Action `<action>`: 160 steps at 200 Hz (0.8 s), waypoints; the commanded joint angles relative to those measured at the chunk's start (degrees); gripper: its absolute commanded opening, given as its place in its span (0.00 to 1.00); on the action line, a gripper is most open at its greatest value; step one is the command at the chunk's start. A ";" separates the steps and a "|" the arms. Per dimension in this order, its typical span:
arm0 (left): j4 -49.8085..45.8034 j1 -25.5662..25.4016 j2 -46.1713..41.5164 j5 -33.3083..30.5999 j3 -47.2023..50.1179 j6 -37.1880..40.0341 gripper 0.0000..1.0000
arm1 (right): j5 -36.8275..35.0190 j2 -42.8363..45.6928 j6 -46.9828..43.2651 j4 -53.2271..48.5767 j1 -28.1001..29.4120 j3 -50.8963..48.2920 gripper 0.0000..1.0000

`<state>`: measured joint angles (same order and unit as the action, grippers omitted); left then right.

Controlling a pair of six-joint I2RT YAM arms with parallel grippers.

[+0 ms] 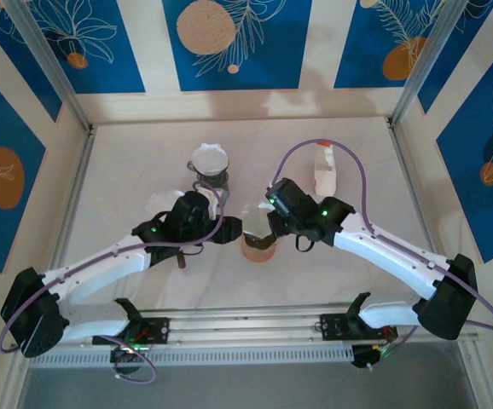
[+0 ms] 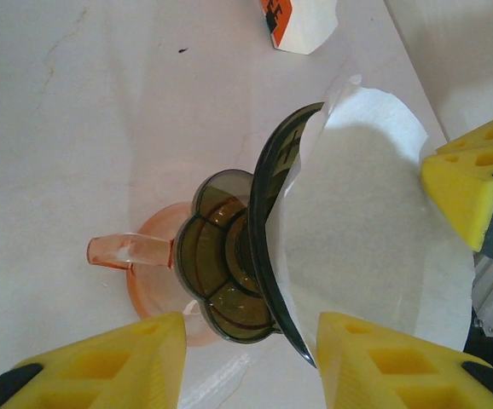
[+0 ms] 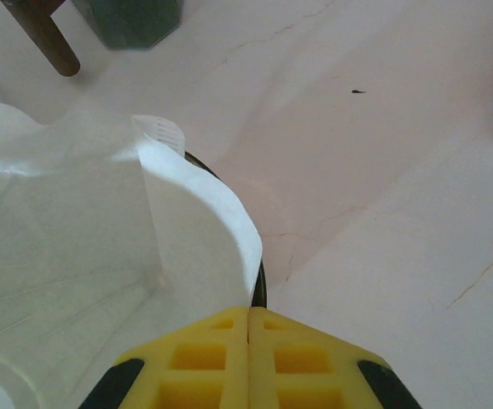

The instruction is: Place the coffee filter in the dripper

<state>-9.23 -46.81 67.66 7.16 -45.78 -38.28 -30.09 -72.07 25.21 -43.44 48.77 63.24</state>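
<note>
**Grip on the coffee filter (image 2: 366, 247) at the dripper (image 2: 229, 273)**

My right gripper (image 3: 248, 328) is closed, its two yellow fingers pressed together on the upper edge of the white paper. My left gripper (image 2: 251, 362) stands just beside the dripper on the opposite side. Its fingers are apart, and I see the dark base of the dripper between them; they clamp nothing that I can see. The coffee filter sits inside the smoky cone of the dripper and rises well above its rim. Under the dripper stands a pink cup (image 2: 157, 264) with its handle sticking out sideways. Beyond the dripper on the pale table (image 1: 144, 153), a dark container (image 1: 210, 166) with a white top stands to the left, and a white packet (image 1: 326, 170) to the right.
</note>
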 commanded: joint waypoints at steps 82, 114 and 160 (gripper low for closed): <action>-0.24 -0.63 -1.30 -0.51 1.62 -0.40 0.53 | 12.75 -4.48 -4.26 -5.81 -5.22 11.09 0.59; 0.02 -0.60 -1.43 -0.53 1.40 -0.26 0.56 | 14.62 -9.89 -6.17 -8.19 -5.41 13.40 0.60; 0.28 -0.57 -1.39 -0.48 1.65 -0.14 0.57 | 13.04 -12.06 -6.61 -8.18 -6.01 12.99 0.64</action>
<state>-9.26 -46.81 67.55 7.16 -44.71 -38.68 -17.96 -84.51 19.73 -50.22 43.35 75.68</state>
